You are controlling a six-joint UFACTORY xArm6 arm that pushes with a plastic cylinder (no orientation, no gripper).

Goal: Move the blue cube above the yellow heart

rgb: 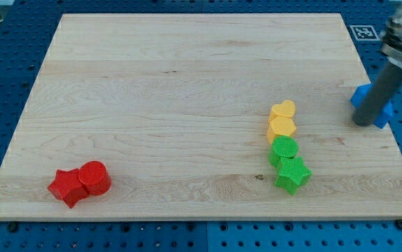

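At view's right edge, my tip point(363, 124) touches blue cube point(374, 105), cube just behind and right of it. No gripper fitted, nothing held. Yellow heart point(283, 110) well left of tip. Circle to cube's right side, push left along line clearing heart's top.

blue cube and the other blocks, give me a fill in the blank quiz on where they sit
1. My tip touches the blue cube at the view's ____ edge.
2. The yellow heart sits right above a yellow ____ block.
3. Below the yellow blocks sit two ____ blocks.
4. Two red blocks lie at the view's bottom ____.

Missing words: right; hexagon; green; left
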